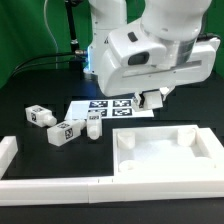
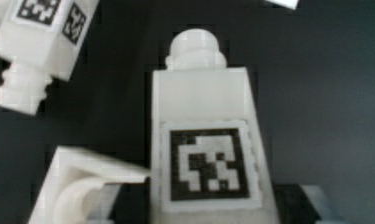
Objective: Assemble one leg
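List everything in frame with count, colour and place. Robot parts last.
black table: one, under everything.
thin flat white marker board: one, white with black tags, mid-table.
small white square-sided legs with black-and-white tags: four, one in the gripper and three loose on the table at the exterior view's left of the marker board. The wrist view shows two close up, one of them the held one; which the other is cannot be told.
large flat white panel: one, front, at the exterior view's right.
white raised rail: one, front, at the exterior view's left.
green curtain: one, behind.
robot arm: one, white, above the marker board.
gripper: one, by the marker board's right edge; closed on a leg.
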`<state>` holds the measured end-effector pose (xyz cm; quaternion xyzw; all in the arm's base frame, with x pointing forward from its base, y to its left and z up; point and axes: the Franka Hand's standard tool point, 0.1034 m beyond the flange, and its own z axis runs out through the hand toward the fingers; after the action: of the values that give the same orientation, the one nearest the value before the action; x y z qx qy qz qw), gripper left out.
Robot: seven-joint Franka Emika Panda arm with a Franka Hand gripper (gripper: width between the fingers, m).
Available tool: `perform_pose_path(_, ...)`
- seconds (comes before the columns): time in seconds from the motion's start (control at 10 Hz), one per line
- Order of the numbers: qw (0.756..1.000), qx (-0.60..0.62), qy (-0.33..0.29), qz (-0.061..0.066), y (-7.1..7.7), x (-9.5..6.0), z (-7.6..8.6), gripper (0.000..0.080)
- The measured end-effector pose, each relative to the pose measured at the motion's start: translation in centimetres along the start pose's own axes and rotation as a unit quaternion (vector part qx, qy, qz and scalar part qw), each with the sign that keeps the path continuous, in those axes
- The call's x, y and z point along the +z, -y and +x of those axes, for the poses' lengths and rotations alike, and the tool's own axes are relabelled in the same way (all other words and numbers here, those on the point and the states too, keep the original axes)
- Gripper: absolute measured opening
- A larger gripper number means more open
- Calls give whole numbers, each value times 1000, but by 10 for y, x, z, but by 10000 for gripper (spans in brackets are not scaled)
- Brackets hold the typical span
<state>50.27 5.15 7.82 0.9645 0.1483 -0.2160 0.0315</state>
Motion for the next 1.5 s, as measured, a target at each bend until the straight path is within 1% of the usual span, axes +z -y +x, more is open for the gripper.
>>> perform_pose_path(0.1, 999, 0, -41, -5, 0, -3, 6, 285)
perform_pose_path(0.2, 998, 13, -56, 12, 4, -19, 8, 285)
perform_pose_path(0.3, 995, 29, -92, 33, 1, -50, 24, 285)
perform_pose_path(0.4, 988, 37, -147, 38, -6, -74, 42, 285)
perform_pose_path(0.5, 981, 39, -189, 30, -9, -81, 46, 285)
perform_pose_path(0.6, 975, 41, -219, 23, -10, -75, 44, 285)
perform_pose_path(0.7, 970, 43, -240, 18, -12, -74, 45, 285)
perform_pose_path(0.8, 958, 43, -283, 8, -15, -79, 52, 285)
perform_pose_path(0.9, 946, 44, -322, -3, -18, -78, 52, 285)
perform_pose_path(1.0, 937, 47, -346, -8, -20, -76, 52, 286)
perform_pose_path(1.1, 927, 55, -370, -2, -23, -88, 61, 286)
perform_pose_path(1.2, 909, 67, -411, -4, -29, -106, 72, 286)
perform_pose_path(1.3, 884, 72, -461, -21, -32, -114, 76, 286)
perform_pose_path(1.4, 872, 69, -483, -38, -36, -104, 71, 286)
perform_pose_path(1.5, 873, 70, -481, -39, -37, -99, 70, 286)
